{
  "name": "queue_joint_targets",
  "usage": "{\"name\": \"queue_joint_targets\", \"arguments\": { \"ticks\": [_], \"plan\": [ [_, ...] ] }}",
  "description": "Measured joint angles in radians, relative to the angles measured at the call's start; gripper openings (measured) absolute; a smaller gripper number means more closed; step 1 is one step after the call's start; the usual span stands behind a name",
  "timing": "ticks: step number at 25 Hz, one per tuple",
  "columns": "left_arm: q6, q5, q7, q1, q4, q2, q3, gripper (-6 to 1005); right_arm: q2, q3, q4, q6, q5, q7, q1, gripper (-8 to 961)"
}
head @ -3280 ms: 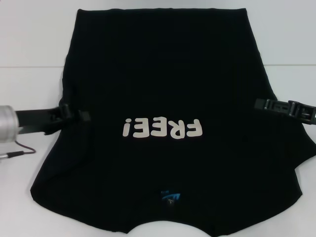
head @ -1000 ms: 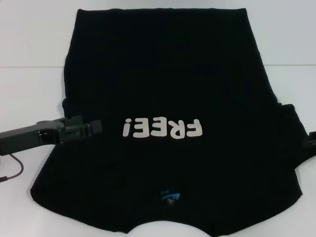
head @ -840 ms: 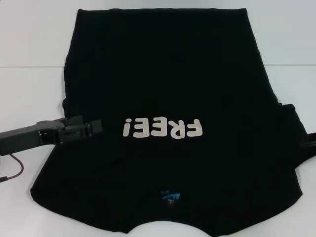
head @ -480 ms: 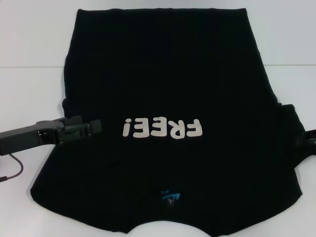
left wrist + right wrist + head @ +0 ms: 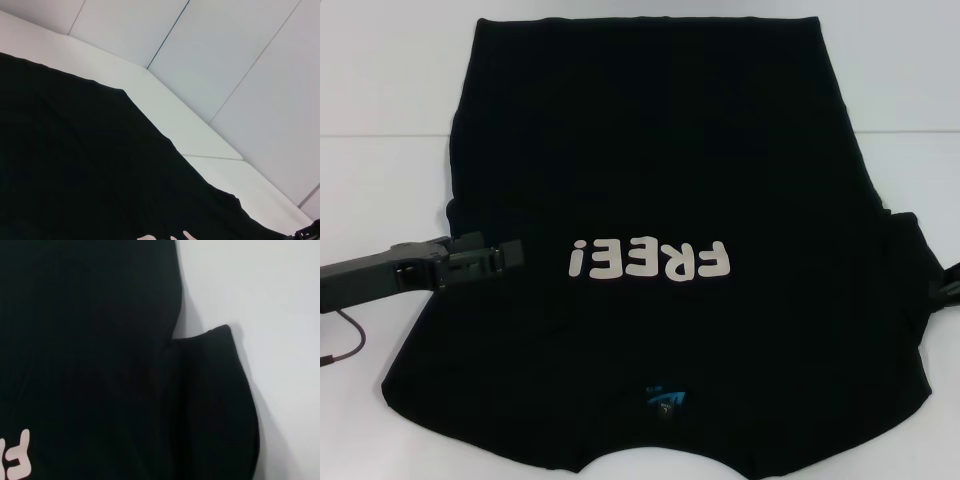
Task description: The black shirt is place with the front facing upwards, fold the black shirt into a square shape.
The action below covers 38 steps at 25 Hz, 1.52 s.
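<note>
The black shirt (image 5: 650, 150) lies flat on the white table (image 5: 380, 120), front up. Its pale "FREE!" lettering (image 5: 650, 262) reads upside down in the head view, and the blue neck label (image 5: 665, 400) is near the front edge. My left gripper (image 5: 508, 256) reaches in from the left and sits over the shirt's left side, just left of the lettering. Only a sliver of my right gripper (image 5: 946, 286) shows at the right edge, beside the right sleeve (image 5: 908, 250). In the right wrist view the sleeve (image 5: 215, 400) is a rounded lobe against the shirt body (image 5: 90, 340).
A thin dark cable (image 5: 348, 345) trails on the table under the left arm. The left wrist view shows the shirt (image 5: 75, 175), the white table (image 5: 175, 115) beyond it and a pale wall (image 5: 240, 60). The shirt's hem stops short of the table's far edge.
The left gripper has moved inward from the shirt's left edge to beside the lettering. The right gripper has drawn back to the right edge, and the right sleeve now lies closer in.
</note>
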Motion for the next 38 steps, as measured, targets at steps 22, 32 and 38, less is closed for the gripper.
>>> {"name": "queue_joint_targets", "arguments": {
  "ticks": [22, 32, 38],
  "plan": [
    [0.010, -0.022, -0.003, 0.015, -0.001, 0.000, 0.000, 950, -0.009, 0.010, -0.077, 0.027, 0.000, 0.000, -0.047, 35],
    [0.020, -0.096, -0.003, 0.048, 0.000, 0.006, -0.013, 950, -0.020, 0.021, -0.123, 0.083, -0.001, 0.000, -0.080, 53],
    [0.023, -0.115, -0.005, 0.056, 0.000, 0.008, -0.014, 950, -0.031, 0.060, -0.126, 0.074, 0.007, -0.006, -0.068, 68]
  ]
}}
